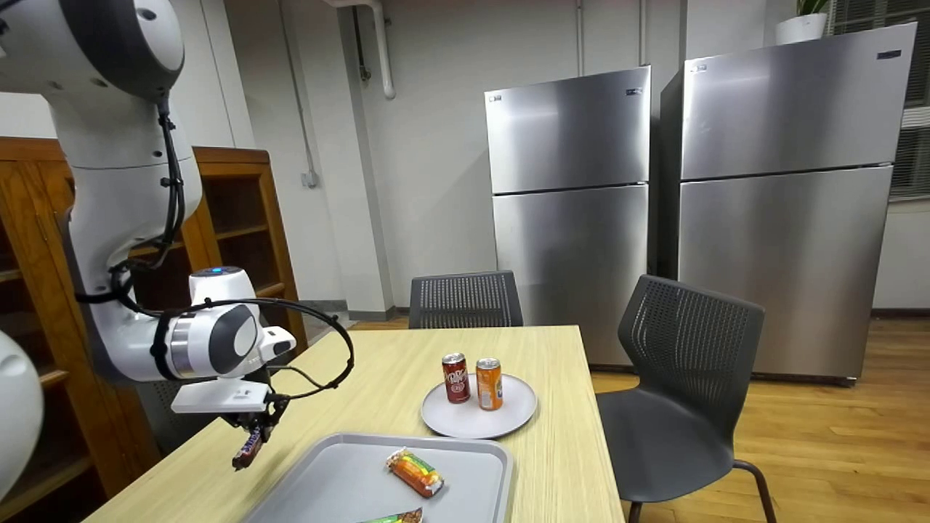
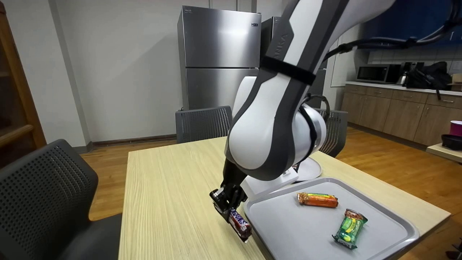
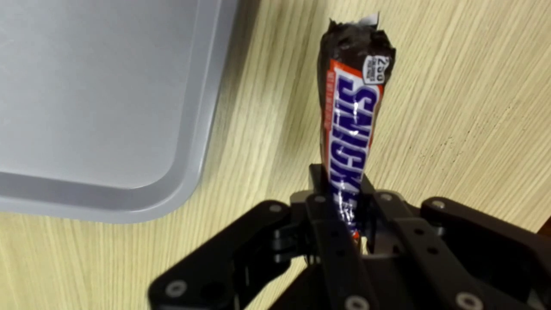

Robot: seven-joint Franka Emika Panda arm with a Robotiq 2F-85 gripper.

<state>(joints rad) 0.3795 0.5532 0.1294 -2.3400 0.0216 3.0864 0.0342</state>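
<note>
A black gripper (image 3: 343, 178) reaches in from the bottom of the wrist view, its jaws drawn in to the width of a Snickers bar (image 3: 351, 116) and pinching it near one end. The bar points from just right of center toward the top of that frame, lettering facing the camera, above a pale wood table (image 3: 452, 142). A gray tray (image 3: 185, 172) fills the upper left; the bar is just beside it, outside the rim. In an exterior view, the bar slants downward at lower center, while an orange-wrapped bar (image 2: 317, 199) and a green-wrapped bar (image 2: 350, 229) lie apart on the tray at lower right. In an exterior view, a round plate (image 1: 465, 423) right of center holds a dark red Dr Pepper can (image 1: 456, 378) and an orange can (image 1: 489, 385), both upright, near each other.
</note>
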